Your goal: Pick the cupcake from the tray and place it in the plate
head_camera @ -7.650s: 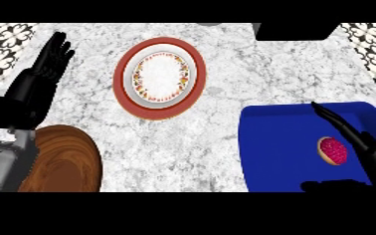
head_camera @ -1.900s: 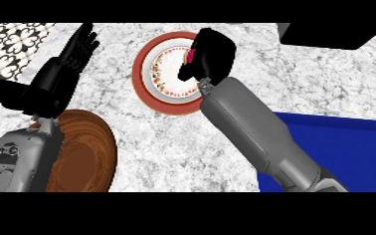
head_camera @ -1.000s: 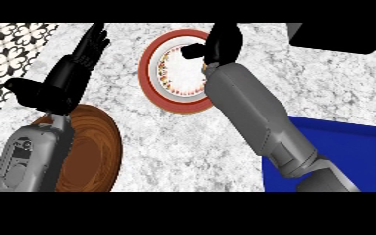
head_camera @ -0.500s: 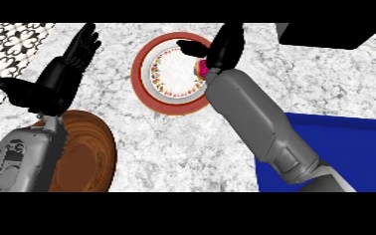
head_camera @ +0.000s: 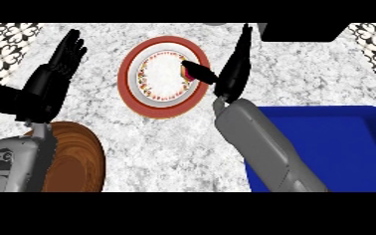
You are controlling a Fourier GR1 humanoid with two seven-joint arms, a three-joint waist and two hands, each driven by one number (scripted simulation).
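Observation:
The cupcake, pink-topped, lies on the right part of the white plate with the red rim, at upper centre. My right hand stands just right of the plate, open, its fingers straight and pointing away. Its thumb reaches left over the cupcake and hides part of it; I cannot tell whether it touches. The blue tray lies at the lower right, partly under my right forearm. My left hand rests open at the left, fingers up.
A round brown wooden board lies at the lower left beside my left forearm. A black block sits at the top right. Patterned patches mark the upper corners of the marble counter.
My right hand's fingers have gone from curled at the cupcake to straight, just right of the plate. The cupcake now shows on the plate. The left hand has stayed open.

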